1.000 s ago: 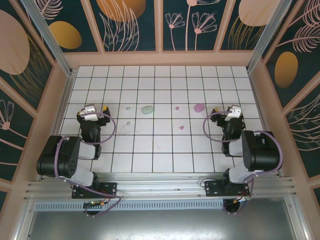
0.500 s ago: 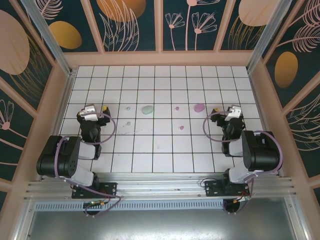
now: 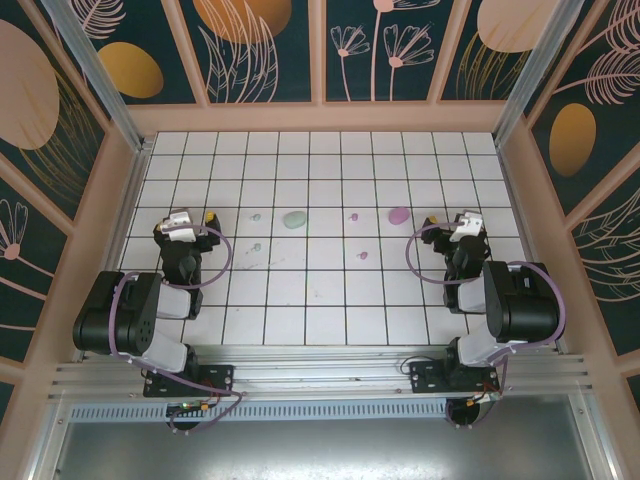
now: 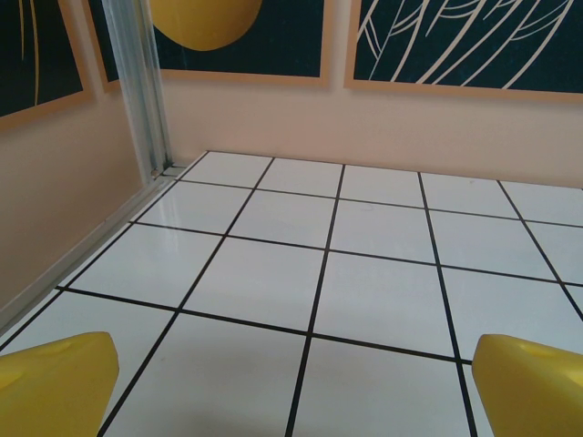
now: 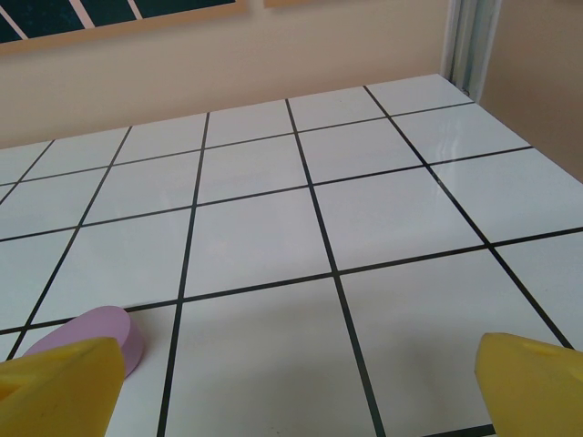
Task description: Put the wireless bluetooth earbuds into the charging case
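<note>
4 earbuds (image 3: 258,247) between left end effector (image 3: 190,216), right end effector (image 3: 450,220).

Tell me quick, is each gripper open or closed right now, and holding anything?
Left gripper: open, holding nothing.
Right gripper: open, holding nothing.

This is a robot test cell in a lab, not a home or a shop. A white tiled table (image 3: 330,290) with black grout lines is boxed in by peach walls (image 3: 320,117) on the left, right and far sides. Dark panels (image 3: 265,50) printed with leaves, flowers and orange ovals dress the walls like a stage set. Bare aluminium posts (image 3: 95,75) stand in the far corners. 2 black arms (image 3: 130,320) are bolted to an aluminium rail (image 3: 320,385) at the near edge.
</note>
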